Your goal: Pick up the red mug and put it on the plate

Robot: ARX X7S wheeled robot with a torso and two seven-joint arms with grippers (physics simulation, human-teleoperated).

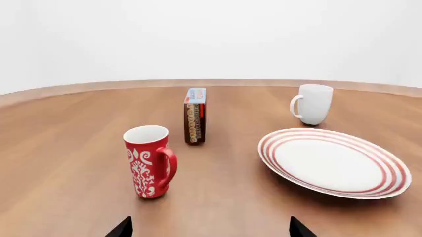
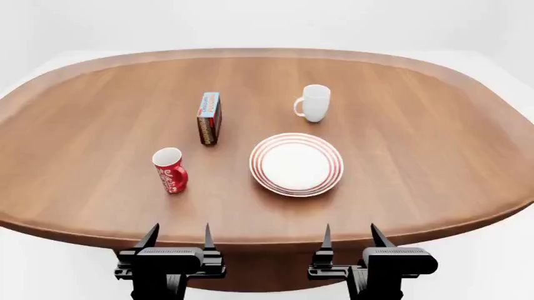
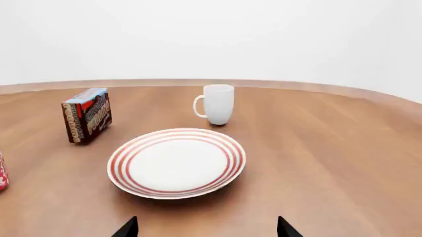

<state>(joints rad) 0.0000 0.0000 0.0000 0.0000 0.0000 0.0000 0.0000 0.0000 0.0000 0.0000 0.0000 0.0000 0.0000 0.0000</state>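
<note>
Wooden table (image 2: 417,156); red mug (image 2: 169,170) beside plate (image 2: 296,164)

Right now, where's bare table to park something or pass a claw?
Bare wood: right of the plate and white mug, left of the red mug, and the far side beyond the box. Tightest is the middle, between box, mugs and plate.

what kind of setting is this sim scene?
Likely a bare simulated tabletop setup, dining-style: a rounded brown wooden table in white surroundings, with a red patterned mug and a red-ringed white plate.
</note>
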